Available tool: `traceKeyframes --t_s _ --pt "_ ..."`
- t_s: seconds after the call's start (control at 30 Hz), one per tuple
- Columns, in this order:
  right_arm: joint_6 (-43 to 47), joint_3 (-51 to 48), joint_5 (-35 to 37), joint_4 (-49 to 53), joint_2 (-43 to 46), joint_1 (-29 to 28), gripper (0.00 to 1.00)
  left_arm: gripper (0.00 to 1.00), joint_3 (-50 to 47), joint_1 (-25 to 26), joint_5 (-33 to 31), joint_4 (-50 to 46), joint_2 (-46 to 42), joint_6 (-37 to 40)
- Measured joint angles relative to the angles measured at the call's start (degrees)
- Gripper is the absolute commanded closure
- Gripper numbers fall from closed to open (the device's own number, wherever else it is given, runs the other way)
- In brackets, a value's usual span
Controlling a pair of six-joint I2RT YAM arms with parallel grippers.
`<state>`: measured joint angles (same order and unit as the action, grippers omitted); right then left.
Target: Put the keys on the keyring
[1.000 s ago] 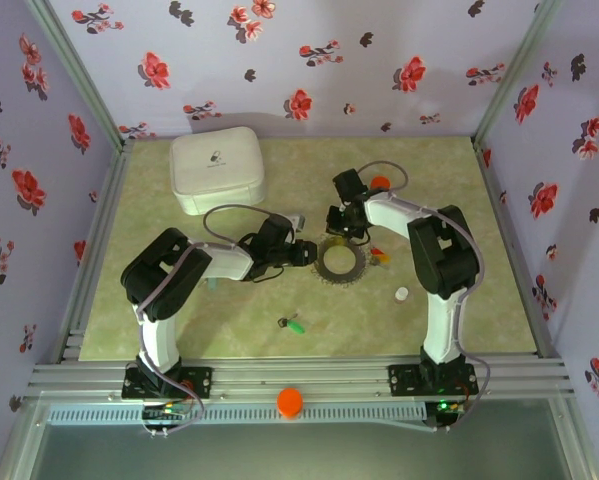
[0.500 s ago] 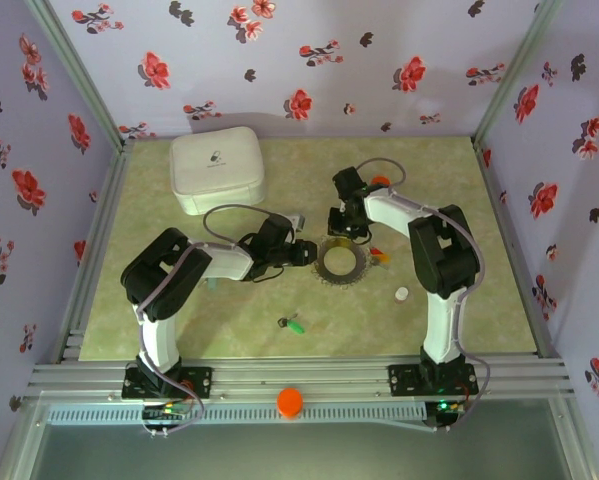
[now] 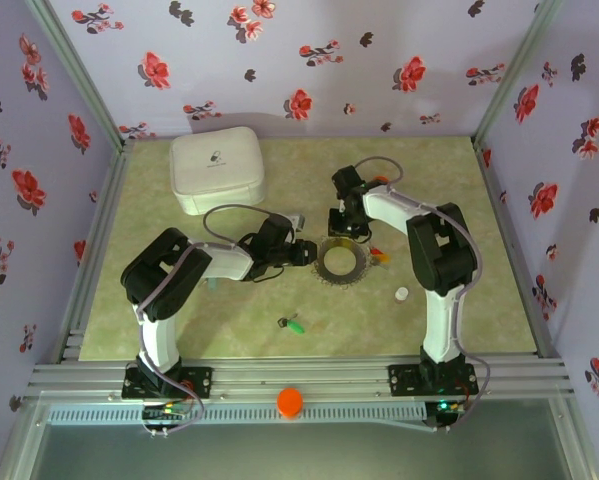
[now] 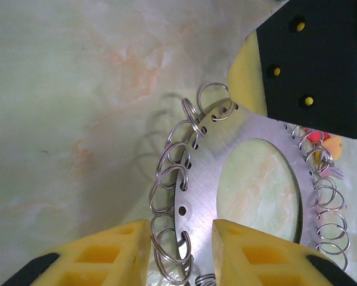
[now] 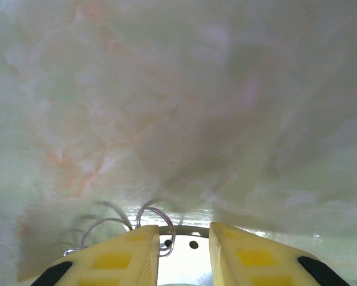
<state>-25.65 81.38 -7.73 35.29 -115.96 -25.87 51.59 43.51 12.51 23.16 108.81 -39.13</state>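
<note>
Orange cap [image 3: 290, 401]: on the near rail, between the two arm bases, off the tabletop [image 3: 179, 320].
Green key [image 3: 295, 325]: lies alone on the tabletop, near the front edge and well apart from the keyring.
White cap [image 3: 402, 294]: small and round, on the tabletop just beside the right arm's upright link.
Left gripper [image 3: 311, 254]: reaches in low from the left to the keyring's left rim. From the left wrist [image 4: 181, 229], one yellow finger [image 4: 115, 250] sits outside the rim against the wire loops. The other finger sits on the hole side. The jaws are part open astride the flat band.
Keyring [image 3: 341, 262]: lies flat at mid-tabletop between the two grippers. Up close [image 4: 205, 179] it is a flat metal band with small holes round its edge, and a thin wire loop hangs from many of them.
Red and yellow keys [image 3: 379, 254]: just beside the keyring's right rim; whether they hang on a loop I cannot tell [image 4: 321, 140].
Right gripper [image 3: 345, 232]: points down at the keyring's far rim. From the right wrist [image 5: 185, 229], the jaws stand a narrow gap apart. The rim [image 5: 184, 235] and a loop show in that gap; whether they pinch anything I cannot tell.
White case [image 3: 217, 170]: a rounded square at the far left, well apart from the rest.
</note>
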Motion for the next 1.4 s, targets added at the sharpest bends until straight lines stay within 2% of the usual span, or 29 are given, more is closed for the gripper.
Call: traceKeyframes --t_s 0.5,1.03,1.27,1.4 --pt "1.7 0.8 -4.4 0.2 -0.9 0.0 0.73 0.68 0.0 0.0 0.0 0.0 0.0 0.0" --pt "2.8 1.8 -6.1 0.2 -1.9 -1.0 0.77 0.7 0.0 0.0 0.0 0.0 0.2 0.0" --pt "2.8 1.8 -6.0 0.2 -2.1 -1.0 0.84 0.7 0.0 0.0 0.0 0.0 0.4 0.0" --pt "3.2 2.2 -6.3 0.2 -2.1 -1.0 0.94 0.7 0.0 0.0 0.0 0.0 0.4 0.0"
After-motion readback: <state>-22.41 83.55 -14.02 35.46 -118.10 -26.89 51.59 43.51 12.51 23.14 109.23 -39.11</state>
